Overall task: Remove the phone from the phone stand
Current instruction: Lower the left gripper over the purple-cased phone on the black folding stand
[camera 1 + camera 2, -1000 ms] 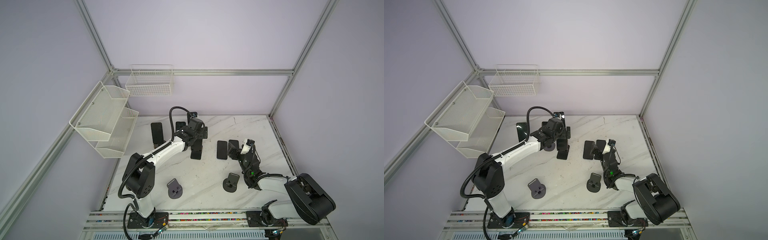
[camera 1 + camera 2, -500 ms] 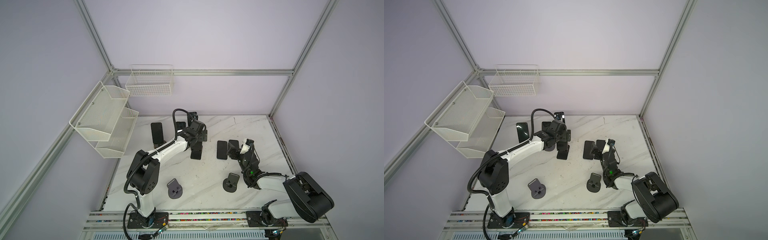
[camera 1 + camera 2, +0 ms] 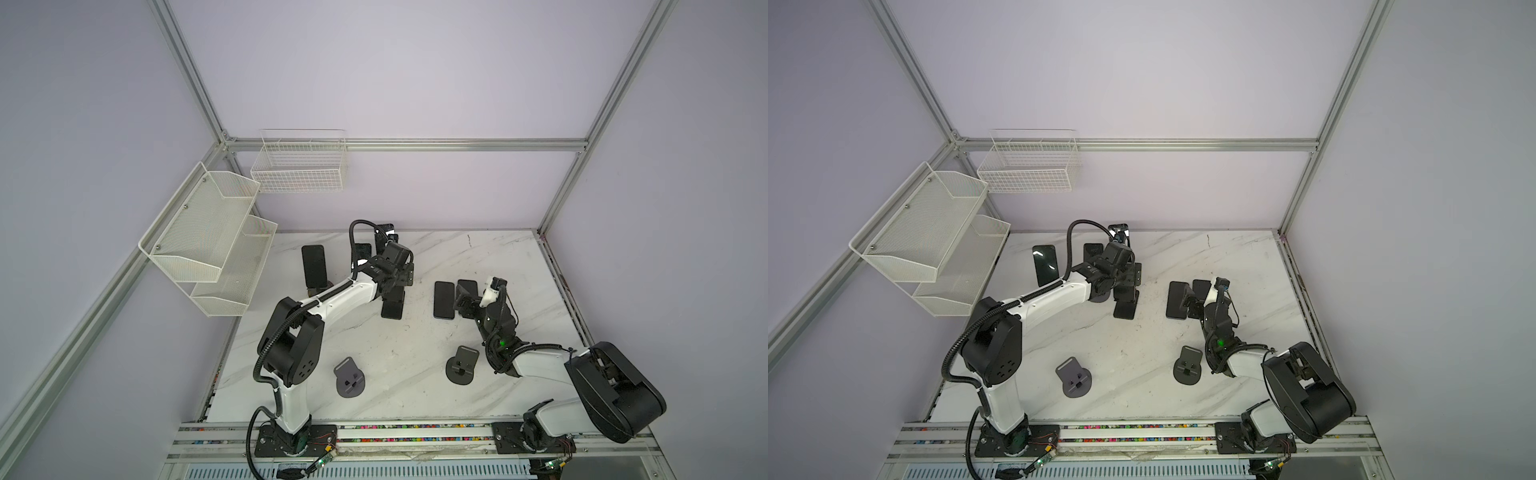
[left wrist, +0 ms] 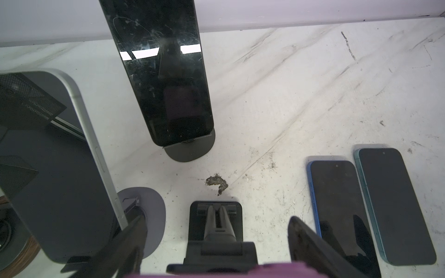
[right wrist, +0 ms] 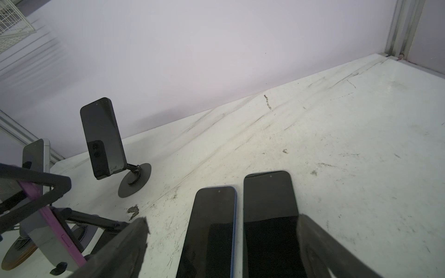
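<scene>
Left gripper (image 4: 216, 220) sits over the black stand (image 4: 231, 250), with one finger on each side of the purple phone (image 5: 55, 228). That phone leans on the black stand and has not come off yet. I cannot tell if the fingers (image 4: 305, 240) are squeezing it or only near it.

I think the good way is to pinch the two long sides of the purple phone evenly, then lift it straight up and away from the black stand. A crooked pull could tip the black stand over.

Just beside the black stand, a silver phone (image 4: 60, 168) leans on its own round stand (image 4: 151, 216). Near the black stand on the other side, a blue phone (image 4: 337, 209) and a green-blue phone (image 4: 395, 207) lie flat on the table (image 4: 289, 96). The right gripper (image 5: 222, 221) hangs over them, spread wide and holding nothing. Farther behind the black stand, a tall black phone (image 4: 166, 79) stands on a round base (image 4: 192, 149).

Most of the purple phone is cut off in the left wrist view, and in both top views it is only a small dark shape.
</scene>
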Tool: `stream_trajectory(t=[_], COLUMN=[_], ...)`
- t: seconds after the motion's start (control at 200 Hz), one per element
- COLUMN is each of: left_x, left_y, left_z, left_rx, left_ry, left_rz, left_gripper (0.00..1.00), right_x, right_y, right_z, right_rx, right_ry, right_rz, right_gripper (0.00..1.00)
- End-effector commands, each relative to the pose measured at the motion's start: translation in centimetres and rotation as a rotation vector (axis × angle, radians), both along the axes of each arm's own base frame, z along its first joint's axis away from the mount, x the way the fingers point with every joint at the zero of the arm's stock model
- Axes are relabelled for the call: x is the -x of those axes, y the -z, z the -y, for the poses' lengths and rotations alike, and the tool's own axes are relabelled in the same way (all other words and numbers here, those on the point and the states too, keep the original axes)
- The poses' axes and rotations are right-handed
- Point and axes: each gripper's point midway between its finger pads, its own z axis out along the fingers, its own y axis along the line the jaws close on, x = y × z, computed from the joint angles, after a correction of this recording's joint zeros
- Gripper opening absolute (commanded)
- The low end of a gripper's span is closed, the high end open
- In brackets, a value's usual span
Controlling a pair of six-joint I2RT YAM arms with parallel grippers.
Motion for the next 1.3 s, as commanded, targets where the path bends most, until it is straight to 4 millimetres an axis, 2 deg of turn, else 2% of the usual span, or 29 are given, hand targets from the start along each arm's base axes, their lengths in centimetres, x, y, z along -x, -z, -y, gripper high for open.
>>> stream_trajectory(t=[0.0,0.16,0.42,0.585,0.875,1.295], left_x=[-1.2,-1.3,-1.6,-1.8,-1.5,-0.5], left_y=[-3.4,-2.9,-1.8,-1.6,-3.6,-6.5], left_z=[0.8,1.0,1.3,1.0,1.0,1.0], left_rx=[0.014,-0.001,-0.013,-0.026,-0.011,0.015], left_ry=[0.005,0.014,0.007,-0.016,0.002,0.024], left_rz=[0.081,0.075,0.059,0.064,0.097,0.140], left_gripper=[0.86,0.83,0.87,0.81,0.72,0.71], right_x=[-0.4,-0.5,-0.5,-0.5,-0.6,-0.8], right_y=[-0.5,-0.5,-0.4,-0.4,-0.2,0.1], right_z=[0.0,0.1,0.1,0.1,0.2,0.2], right_rx=[-0.007,-0.005,-0.006,-0.007,-0.007,-0.002], right_ry=[0.019,0.023,0.025,0.024,0.032,0.043], right_rz=[0.009,0.006,0.004,0.005,-0.003,-0.016], right_gripper=[0.97,0.97,0.97,0.97,0.97,0.97])
